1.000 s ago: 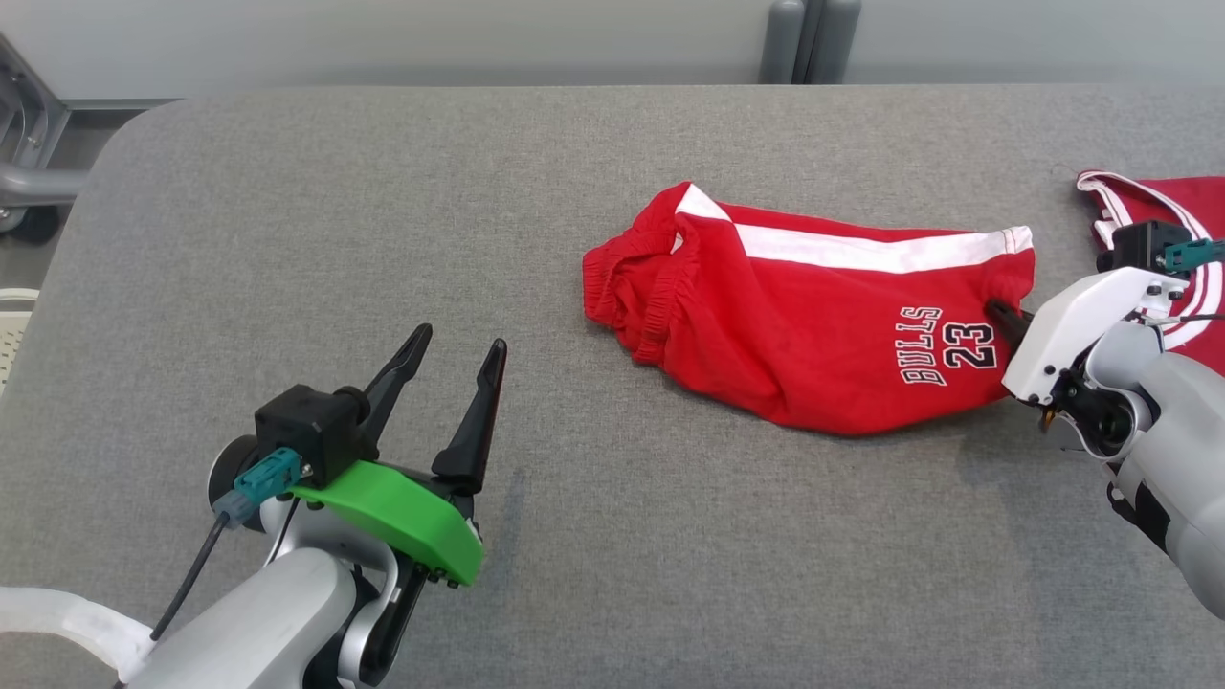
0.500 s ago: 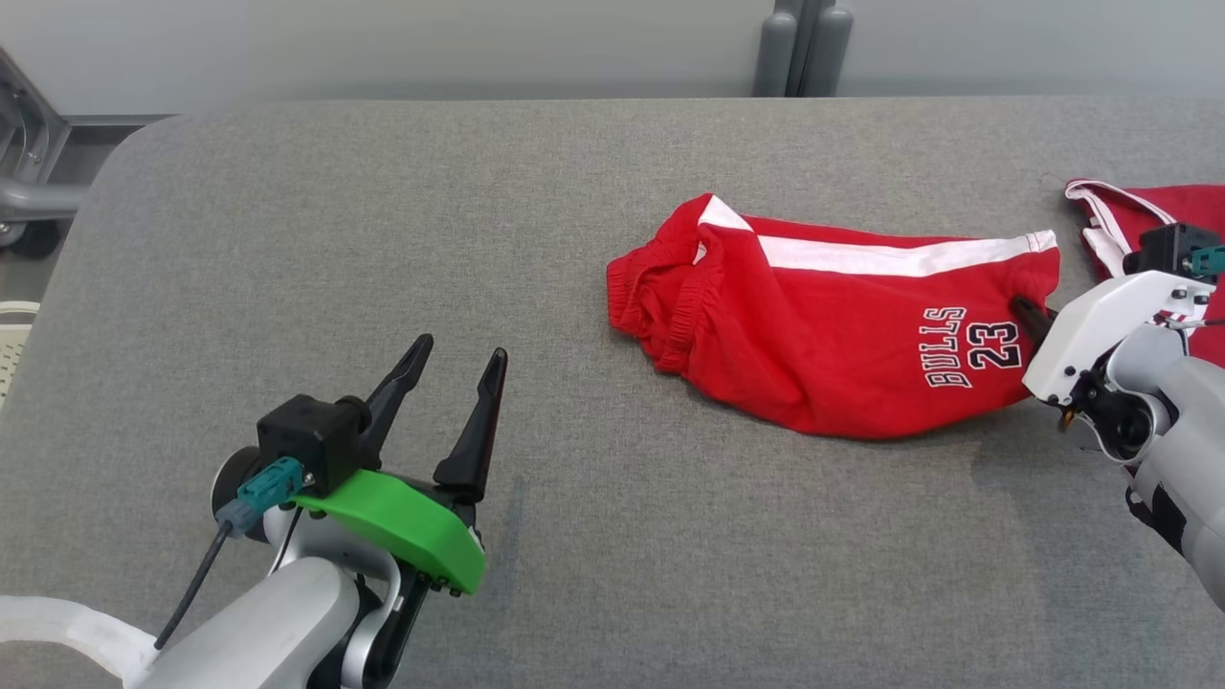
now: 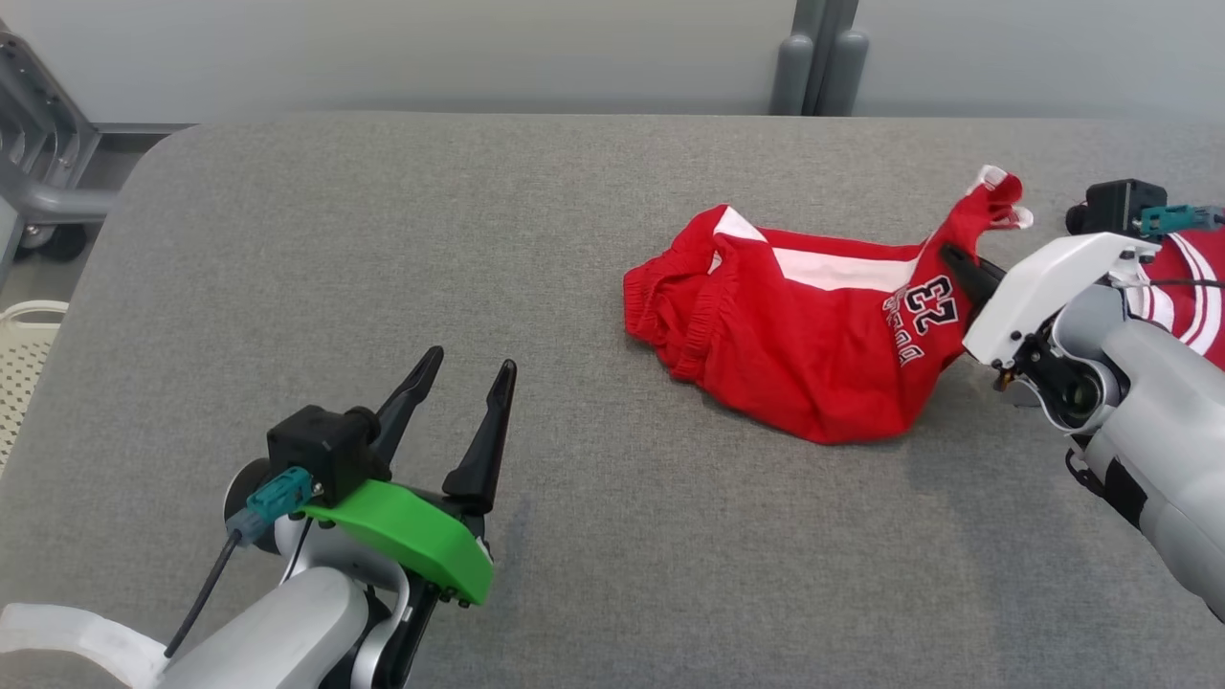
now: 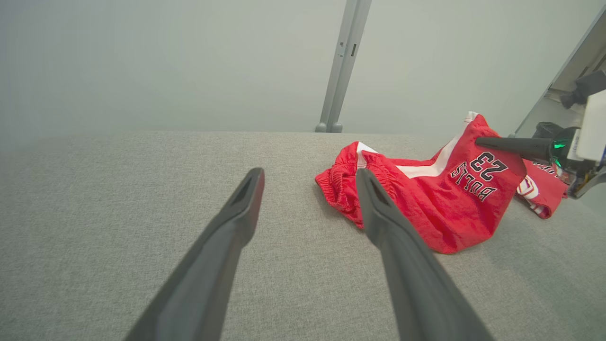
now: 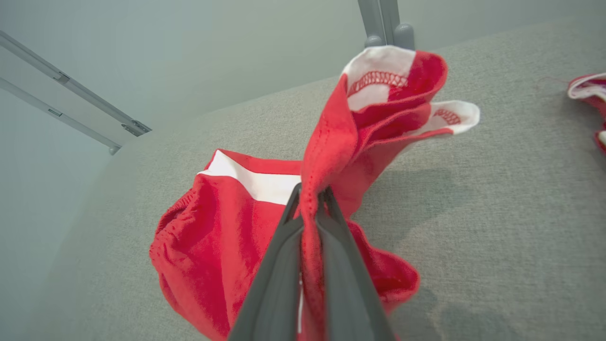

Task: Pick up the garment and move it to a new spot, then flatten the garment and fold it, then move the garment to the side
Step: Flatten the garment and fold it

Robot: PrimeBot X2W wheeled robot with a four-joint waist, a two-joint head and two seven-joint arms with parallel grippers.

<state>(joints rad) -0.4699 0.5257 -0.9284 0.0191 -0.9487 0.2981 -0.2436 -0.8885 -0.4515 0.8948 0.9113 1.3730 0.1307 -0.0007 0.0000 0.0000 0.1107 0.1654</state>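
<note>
You're getting a wide bare stretch of grey table (image 3: pixel 287 287) running from your left gripper (image 3: pixel 471 360) over to the red shorts (image 3: pixel 794 373). The right side is looking tighter: a second red garment (image 3: pixel 1191 287) is lying just beside your right arm (image 3: pixel 1139 402), crowding that edge.

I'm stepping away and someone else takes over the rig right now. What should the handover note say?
Right gripper: shut on the red shorts near the leg hem. That end is raised off the table; the waistband end lies on it.
Left gripper: open, holding nothing, over bare table at the near left, apart from the shorts.
Another red garment lies at the far right, behind the right arm.
Done: shorts grasped, one end lifted.
Left: carry to a new spot, flatten, fold, move aside.
</note>
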